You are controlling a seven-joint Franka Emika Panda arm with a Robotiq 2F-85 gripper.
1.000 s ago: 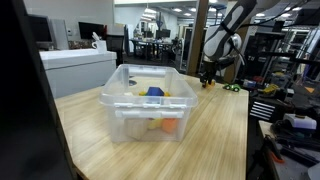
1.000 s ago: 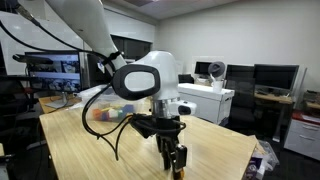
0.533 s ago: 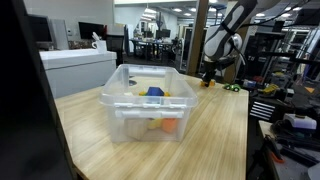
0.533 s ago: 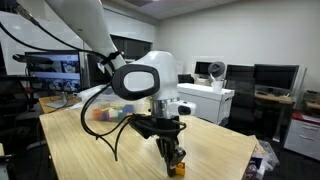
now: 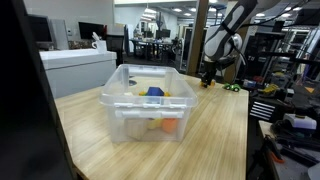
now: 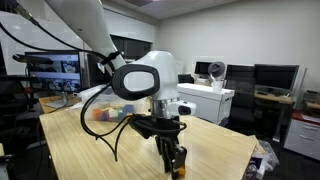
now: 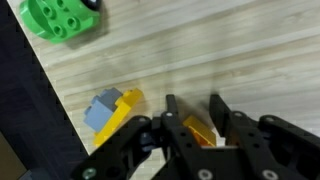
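Little has moved since the earlier frame: the gripper only moves its jaws, low over the table and well apart from the clear bin. At lower centre of the wrist view its jaws stand apart, with the yellow block beyond them, seen through the gap.

Single arm enters from upper left of frame in an ext. view, white links sweeping down to a big rounded joint at mid-frame. Black wrist sits right under it, w/ dark cables looping off to its left. Tool hangs straight down at lower centre, tips pointing down. In an ext. view the arm shows far back, upper right, bent over w/ tool dropped vertical. Wrist view: tool comes in from bottom edge, two dark fingers parallel, narrow gap btw them; clamped or not, can't tell.
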